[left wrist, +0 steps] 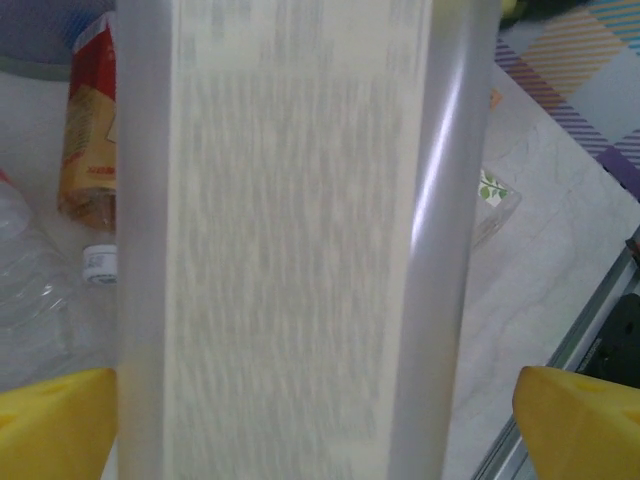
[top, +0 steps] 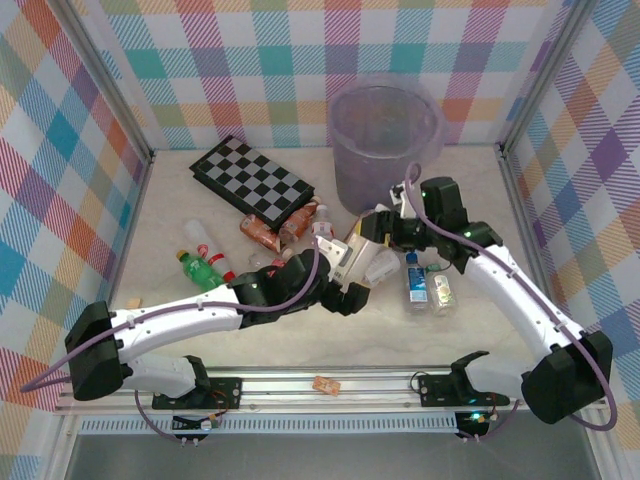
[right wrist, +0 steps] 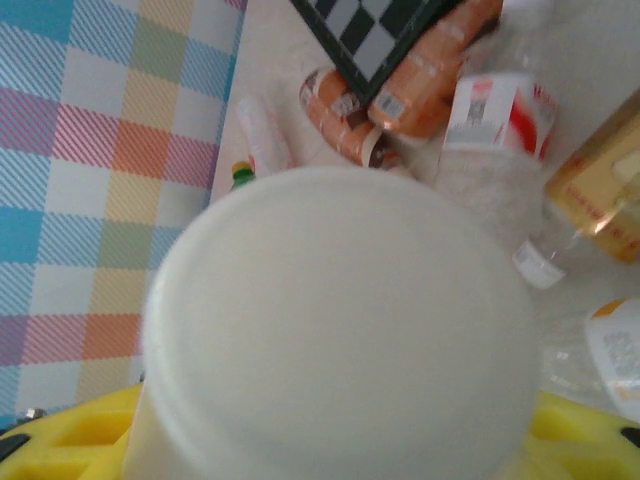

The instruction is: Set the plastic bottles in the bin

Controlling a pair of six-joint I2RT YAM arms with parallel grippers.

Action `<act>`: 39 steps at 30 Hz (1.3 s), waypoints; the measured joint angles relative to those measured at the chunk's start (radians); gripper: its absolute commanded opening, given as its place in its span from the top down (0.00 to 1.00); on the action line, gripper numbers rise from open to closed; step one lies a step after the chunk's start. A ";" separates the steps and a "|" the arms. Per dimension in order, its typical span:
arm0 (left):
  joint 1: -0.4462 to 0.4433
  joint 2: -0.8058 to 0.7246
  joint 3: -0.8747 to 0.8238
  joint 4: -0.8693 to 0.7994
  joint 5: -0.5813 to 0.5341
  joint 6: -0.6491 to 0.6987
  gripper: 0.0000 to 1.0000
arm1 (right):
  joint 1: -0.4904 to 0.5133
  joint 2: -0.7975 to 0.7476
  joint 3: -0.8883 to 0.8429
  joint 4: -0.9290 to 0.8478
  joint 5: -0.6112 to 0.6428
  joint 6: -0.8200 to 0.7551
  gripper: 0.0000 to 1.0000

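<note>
- Now, at the left gripper (left wrist: 315,425), the grip is released: its yellow fingertips (left wrist: 55,425) stand wide on either side of the white-labelled bottle (left wrist: 300,220). A sliver of table shows between the bottle and the right-hand tip.
- Over at the right gripper (right wrist: 330,440), it's a firm clamp on that same bottle's rounded end, with the yellow fingers (right wrist: 60,440) snug against both sides.
- From above, the bottle sits between the two grippers at mid-table, near the bin (top: 385,170) but outside it.
- The bin stands upright at the far wall, just beside the checkerboard (top: 250,180).
- More bottles lie loose on the table: an orange-brown-labelled bottle (top: 262,232) is right at the checkerboard's near edge.
- Left of that lies a green bottle (top: 200,268), close to the left arm.
- A blue-labelled bottle (top: 416,280) lies just beside the right arm's forearm.
- A small orange cube (top: 322,384) rests on the rail at the near edge, between the two arm bases.
</note>
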 measured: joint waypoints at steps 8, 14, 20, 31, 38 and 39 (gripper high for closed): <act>0.043 -0.154 -0.082 -0.093 -0.079 -0.027 0.00 | -0.006 0.096 0.335 -0.124 0.146 -0.153 0.81; 0.137 -0.282 -0.137 -0.238 -0.133 -0.114 0.00 | -0.031 0.211 0.605 -0.175 0.222 -0.238 0.83; 0.264 -0.392 -0.163 -0.417 -0.177 -0.201 0.00 | -0.082 0.354 0.834 -0.199 0.258 -0.283 0.95; 0.531 -0.591 -0.230 -0.615 -0.158 -0.257 0.03 | -0.232 0.702 1.319 -0.273 0.259 -0.290 0.98; 0.694 -0.573 -0.271 -0.617 -0.074 -0.228 0.06 | -0.246 0.914 1.534 -0.319 0.293 -0.320 1.00; 0.726 -0.565 -0.277 -0.610 -0.049 -0.225 0.06 | -0.246 0.937 1.538 -0.322 0.293 -0.324 1.00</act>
